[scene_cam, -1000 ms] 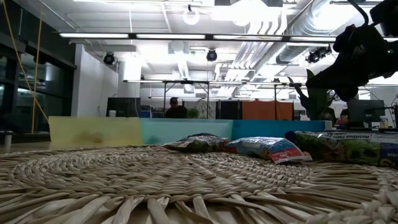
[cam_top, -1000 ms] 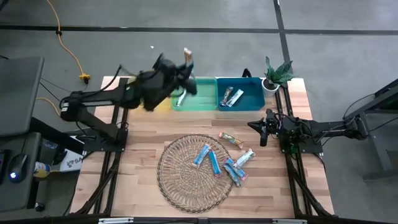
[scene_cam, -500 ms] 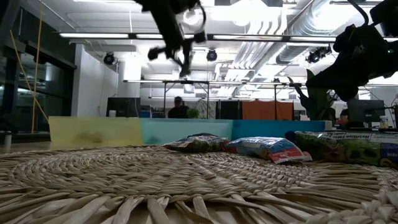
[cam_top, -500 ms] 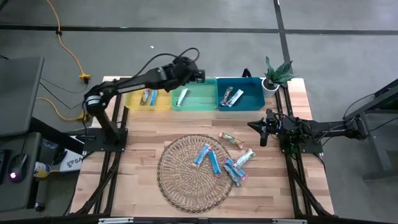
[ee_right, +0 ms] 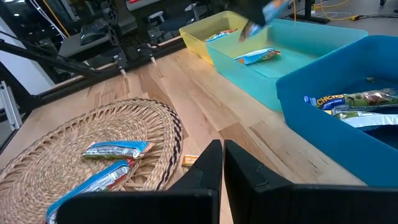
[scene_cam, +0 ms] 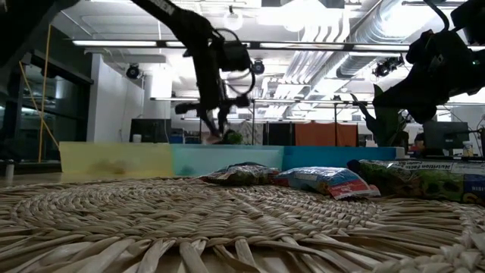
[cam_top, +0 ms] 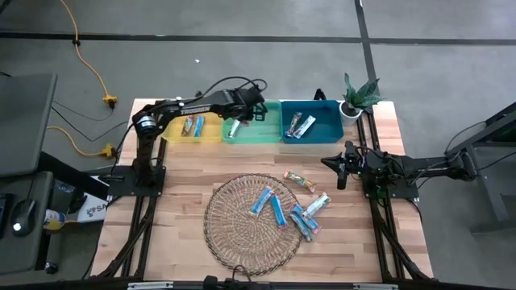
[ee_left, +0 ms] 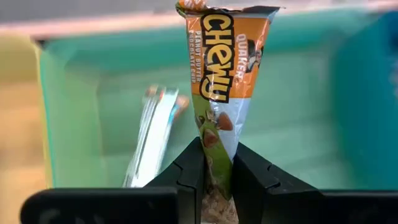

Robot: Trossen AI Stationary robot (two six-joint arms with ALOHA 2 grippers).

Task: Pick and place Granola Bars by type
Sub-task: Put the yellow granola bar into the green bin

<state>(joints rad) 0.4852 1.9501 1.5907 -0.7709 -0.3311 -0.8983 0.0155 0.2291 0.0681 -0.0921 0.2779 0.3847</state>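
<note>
Left gripper (ee_left: 217, 168) fingers clamp an orange-and-white wrapped granola bar (ee_left: 222, 81) by its lower end. Beyond the fingertips, a silver-white wrapped bar (ee_left: 152, 137) lies in the teal plastic bin (ee_left: 298, 106). Right gripper (ee_right: 222, 163) fingers closed, empty, above the wooden table (ee_right: 205, 106).

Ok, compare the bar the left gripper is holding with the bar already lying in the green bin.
The held bar has an orange Chewy wrapper; the lying bar is white and silvery. The held bar stands upright, pinched by the left gripper above the green bin; the lying bar rests loose on the bin floor. Both are slim, oblong wrapped bars.
</note>
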